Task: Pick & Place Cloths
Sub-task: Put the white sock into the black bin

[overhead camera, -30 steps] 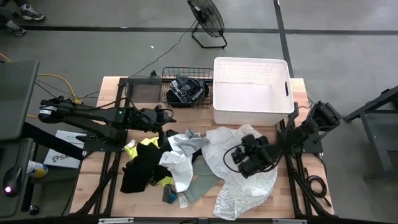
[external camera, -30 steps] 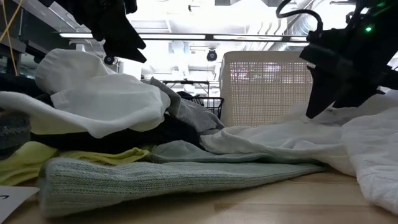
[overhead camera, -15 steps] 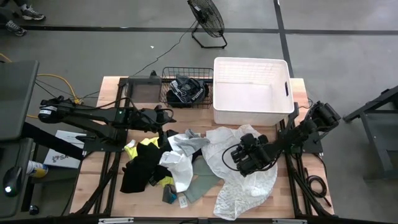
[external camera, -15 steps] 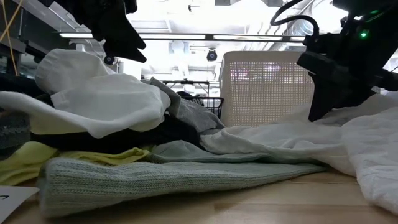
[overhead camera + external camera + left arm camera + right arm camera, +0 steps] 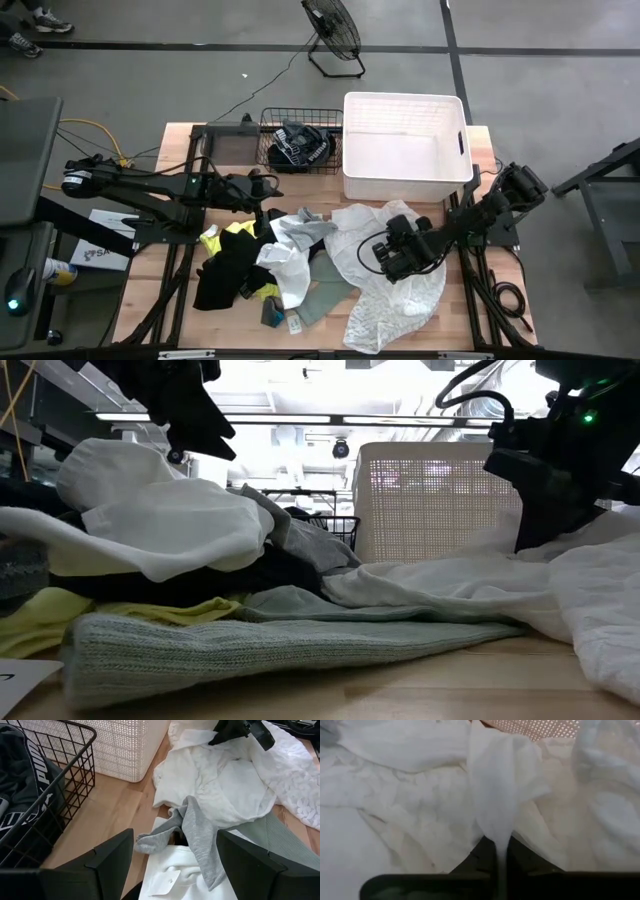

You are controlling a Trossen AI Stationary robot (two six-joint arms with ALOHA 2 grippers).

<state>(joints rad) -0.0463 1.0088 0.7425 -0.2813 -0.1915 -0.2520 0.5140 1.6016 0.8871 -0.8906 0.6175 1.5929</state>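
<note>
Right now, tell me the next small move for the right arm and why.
Probably lift straight up a little. The right end effector is shut on a fold of the sheer white cloth, which lies spread on the table in front of the white tub.

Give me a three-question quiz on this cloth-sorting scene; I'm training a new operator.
1. True or false: the right gripper has its fingers shut on a fold of the sheer white cloth.
2. What lies in the wire basket? A) black cloth with white lettering B) a neon yellow cloth C) nothing
3. Fill in: the left gripper is ____ above the grey cloth.

Key: 1 true; 2 A, the black cloth; 3 open.
</note>
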